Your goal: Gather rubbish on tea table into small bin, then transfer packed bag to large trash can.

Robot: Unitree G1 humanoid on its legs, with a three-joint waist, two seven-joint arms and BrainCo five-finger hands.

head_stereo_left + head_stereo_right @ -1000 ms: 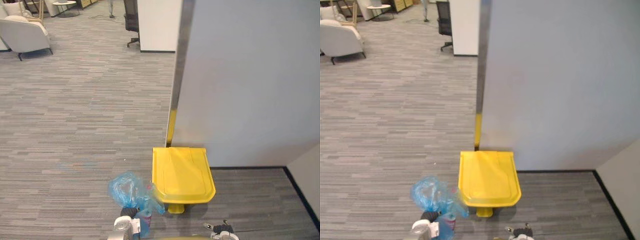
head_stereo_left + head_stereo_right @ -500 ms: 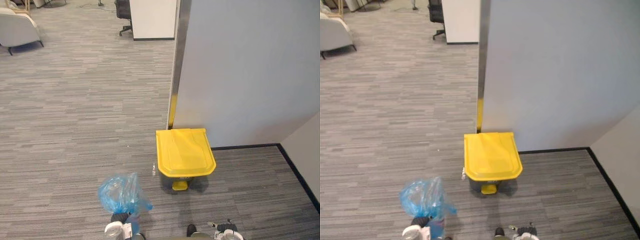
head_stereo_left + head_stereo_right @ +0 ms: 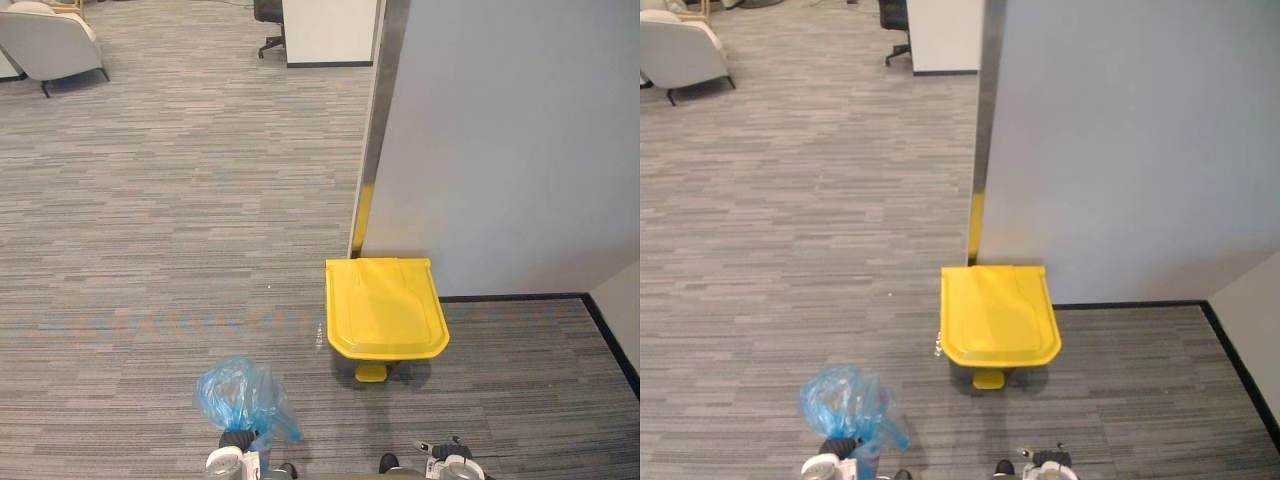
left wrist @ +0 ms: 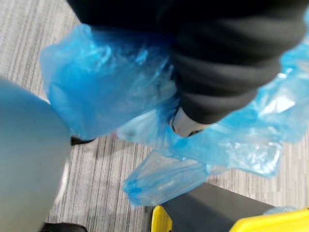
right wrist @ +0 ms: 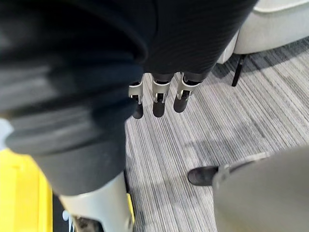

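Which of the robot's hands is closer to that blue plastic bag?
Left. The blue bag is bunched right against its left hand. Its right hand hangs apart on the other side, fingers relaxed and empty, towards the yellow bin.

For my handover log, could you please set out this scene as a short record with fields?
bag: blue plastic, gripped by left hand
right hand: open, empty
trash can: yellow lid closed, against grey wall
position: bag left of trash can, nearer the robot, apart
step: bag not yet in trash can
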